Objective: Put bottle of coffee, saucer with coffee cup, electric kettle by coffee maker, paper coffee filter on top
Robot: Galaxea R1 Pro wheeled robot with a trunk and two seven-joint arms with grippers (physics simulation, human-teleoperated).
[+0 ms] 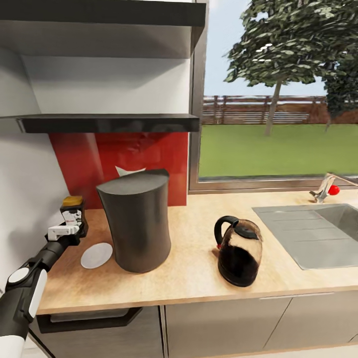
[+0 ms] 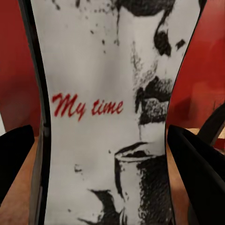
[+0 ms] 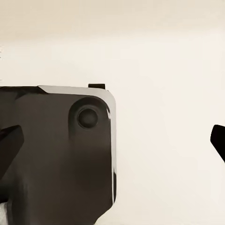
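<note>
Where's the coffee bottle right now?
In the head view the bottle of coffee is at the far left of the countertop, held in the left gripper, left of the coffee maker and behind the white disc.

A dark, glossy box-like body (image 3: 56, 154) with a round knob (image 3: 87, 116) sits against a plain cream surface (image 3: 159, 56); black gripper fingertips (image 3: 218, 138) frame the sides.

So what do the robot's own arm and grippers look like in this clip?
The left arm is black with white shell panels and a slim black forearm. Its left gripper has a white body and black fingers. The right gripper shows as dark, tapered fingertips.
</note>
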